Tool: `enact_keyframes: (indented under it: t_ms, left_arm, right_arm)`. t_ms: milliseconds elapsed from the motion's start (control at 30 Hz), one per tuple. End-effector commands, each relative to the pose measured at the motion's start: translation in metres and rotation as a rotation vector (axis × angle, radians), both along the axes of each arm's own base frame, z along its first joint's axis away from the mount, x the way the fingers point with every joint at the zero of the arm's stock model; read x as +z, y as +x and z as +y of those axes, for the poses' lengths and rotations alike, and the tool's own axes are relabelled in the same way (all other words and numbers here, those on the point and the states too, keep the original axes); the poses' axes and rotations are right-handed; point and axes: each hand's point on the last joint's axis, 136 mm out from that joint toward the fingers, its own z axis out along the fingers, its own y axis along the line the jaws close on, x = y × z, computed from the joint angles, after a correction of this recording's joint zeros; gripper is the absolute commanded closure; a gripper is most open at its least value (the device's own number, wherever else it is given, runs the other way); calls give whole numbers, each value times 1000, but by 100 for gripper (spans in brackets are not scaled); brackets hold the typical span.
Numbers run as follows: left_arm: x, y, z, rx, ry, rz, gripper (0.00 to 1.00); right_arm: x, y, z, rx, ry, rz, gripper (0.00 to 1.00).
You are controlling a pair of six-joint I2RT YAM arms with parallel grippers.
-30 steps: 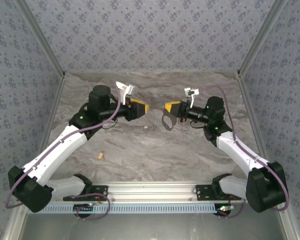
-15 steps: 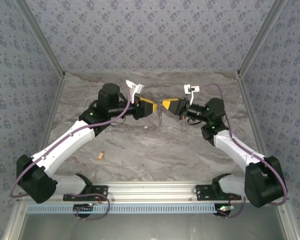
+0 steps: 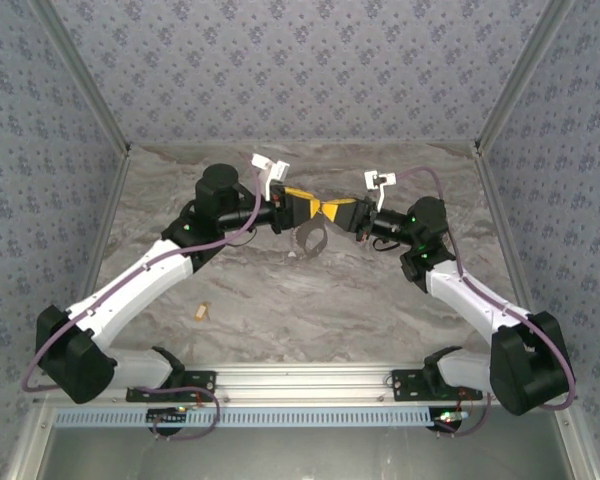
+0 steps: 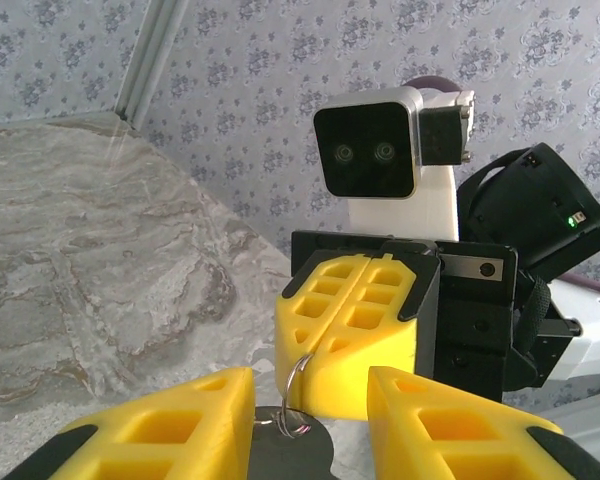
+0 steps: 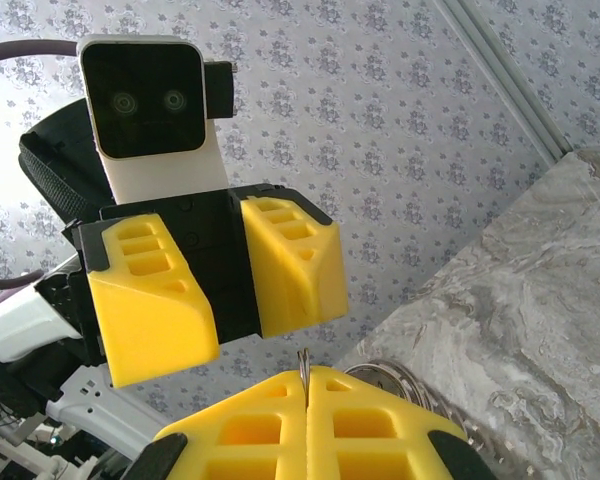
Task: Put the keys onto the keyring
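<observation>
The keyring [image 3: 313, 238], a thin dull-grey loop, hangs from my right gripper [image 3: 332, 211], which is shut on it. In the right wrist view the ring's wire [image 5: 303, 362] sticks up from the seam of the closed yellow fingers [image 5: 380, 430]. My left gripper [image 3: 308, 203] is open and faces the right one tip to tip. Its two yellow fingers [image 4: 180, 415] stand either side of the ring [image 4: 297, 385], which hangs from the right gripper's tip [image 4: 325, 350]. The left gripper [image 5: 230, 290] holds nothing. The small brass key [image 3: 202, 311] lies on the table, near the left arm.
Grey marble-patterned tabletop [image 3: 310, 300] with patterned walls on three sides. An aluminium rail [image 3: 300, 380] carries both arm bases at the near edge. Both grippers are raised above the back middle of the table.
Both grippers have closed in on each other above the back middle. The left gripper has moved right until its open fingers flank the ring held by the right gripper.
</observation>
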Motion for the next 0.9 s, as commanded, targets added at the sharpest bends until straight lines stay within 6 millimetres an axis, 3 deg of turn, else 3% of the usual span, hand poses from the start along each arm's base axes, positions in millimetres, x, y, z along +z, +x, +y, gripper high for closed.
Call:
enact_keyframes:
  t_ms: [0,300,867]
  left_arm:
    - [4,-5,-7,-36,-26,-13,66]
    - [-2,-4,-7,-33,-19,-8,66]
    - [13,-14,-5,-66,-92,-48,74]
  right_arm:
    - [10,-7,1,26,21,-43,100]
    - [10,-10,1,42,38,-36,100]
    - [21,-8,2,54,115,-18,100]
